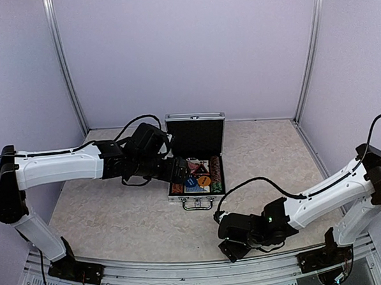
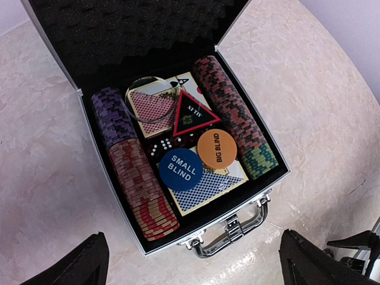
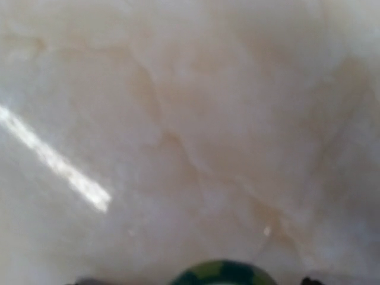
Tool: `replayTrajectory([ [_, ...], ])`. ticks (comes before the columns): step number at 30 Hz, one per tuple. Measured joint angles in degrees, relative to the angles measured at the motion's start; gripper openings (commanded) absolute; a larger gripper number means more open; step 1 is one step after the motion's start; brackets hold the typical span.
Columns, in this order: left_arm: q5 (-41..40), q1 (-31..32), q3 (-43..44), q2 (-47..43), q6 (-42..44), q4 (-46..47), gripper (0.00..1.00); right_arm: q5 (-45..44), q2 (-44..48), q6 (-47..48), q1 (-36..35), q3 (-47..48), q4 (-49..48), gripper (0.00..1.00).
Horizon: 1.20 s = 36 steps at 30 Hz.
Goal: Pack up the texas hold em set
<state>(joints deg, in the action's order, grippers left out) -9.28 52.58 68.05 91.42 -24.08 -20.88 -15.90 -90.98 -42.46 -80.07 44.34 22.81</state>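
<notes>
The silver case stands open mid-table, its black foam lid upright. In the left wrist view it holds chip stacks, a red deck, a blue deck, a blue "small blind" disc, an orange "big blind" disc and the red-black triangle marker. My left gripper hovers over the case, open and empty. My right gripper is low on the table near the front edge, fingers apart, with a green chip between them.
The case handle and latches face the near side. Dice lie between the decks. The marble-pattern table is walled by pale lavender panels at the back and sides. A metal rail runs along the front edge.
</notes>
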Motion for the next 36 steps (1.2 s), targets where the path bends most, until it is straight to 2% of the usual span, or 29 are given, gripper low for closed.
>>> replayTrajectory([
  [5,0.0,0.4,-0.1,0.0,-0.2,0.1,0.99,0.2,0.9,-1.0,0.0,-0.9,0.2,0.68],
  [8,0.0,0.6,-0.2,-0.1,-0.2,0.1,0.99,0.3,1.3,-1.2,0.0,-1.4,-0.1,0.59],
  [12,0.0,0.6,-0.2,-0.1,-0.4,0.2,0.99,0.2,1.7,-1.3,-0.1,-2.0,-0.5,0.53],
  [15,0.3,0.6,-0.2,-0.1,-0.9,0.3,0.99,0.2,1.7,-1.3,-0.1,-2.0,-0.6,0.41],
  [19,1.1,0.6,-0.4,-0.1,-1.9,0.4,0.99,0.3,1.7,-1.0,-0.1,-2.1,-0.8,0.30],
  [36,8.8,2.6,-8.8,-0.1,-7.7,2.5,0.99,0.2,1.5,2.1,-0.1,-0.3,1.9,0.29],
])
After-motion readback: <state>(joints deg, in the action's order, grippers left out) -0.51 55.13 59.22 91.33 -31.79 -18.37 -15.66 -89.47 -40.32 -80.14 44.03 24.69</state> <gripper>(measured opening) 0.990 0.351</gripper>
